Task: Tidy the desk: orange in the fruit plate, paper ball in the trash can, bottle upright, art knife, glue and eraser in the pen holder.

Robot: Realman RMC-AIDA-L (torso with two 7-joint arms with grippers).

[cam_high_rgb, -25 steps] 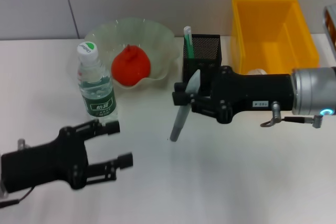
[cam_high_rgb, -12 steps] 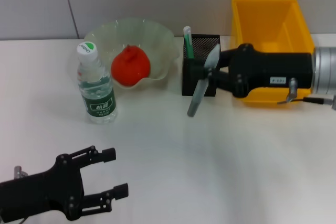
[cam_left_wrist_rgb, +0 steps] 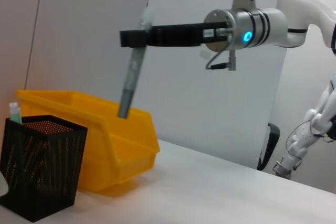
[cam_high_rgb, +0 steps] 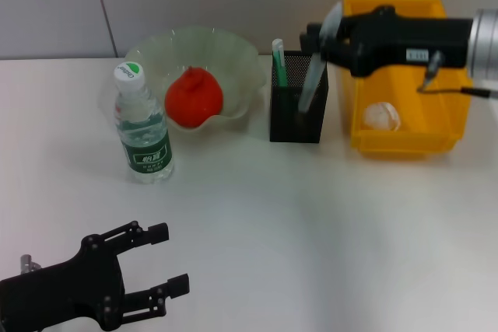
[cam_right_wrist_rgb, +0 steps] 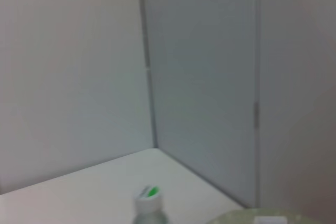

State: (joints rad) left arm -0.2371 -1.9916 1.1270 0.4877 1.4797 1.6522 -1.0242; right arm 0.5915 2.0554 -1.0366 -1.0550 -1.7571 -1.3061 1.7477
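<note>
My right gripper (cam_high_rgb: 331, 33) is shut on the grey art knife (cam_high_rgb: 314, 77) and holds it tilted above the black mesh pen holder (cam_high_rgb: 298, 118). In the left wrist view the knife (cam_left_wrist_rgb: 131, 77) hangs with its tip to the right of the holder (cam_left_wrist_rgb: 39, 166). A green glue stick (cam_high_rgb: 278, 60) stands in the holder. The orange (cam_high_rgb: 194, 97) lies in the fruit plate (cam_high_rgb: 156, 43). The bottle (cam_high_rgb: 144, 126) stands upright. The paper ball (cam_high_rgb: 383, 116) lies in the yellow trash can (cam_high_rgb: 405, 139). My left gripper (cam_high_rgb: 171, 258) is open and empty at the near left. No eraser shows.
The trash can stands right beside the pen holder at the back right. The fruit plate is just left of the holder, and the bottle stands in front of the plate. The right wrist view shows the bottle cap (cam_right_wrist_rgb: 148, 195) and walls.
My right gripper has lifted the art knife from the table's middle up and back to above the pen holder. My left gripper has drawn back toward the near edge.
</note>
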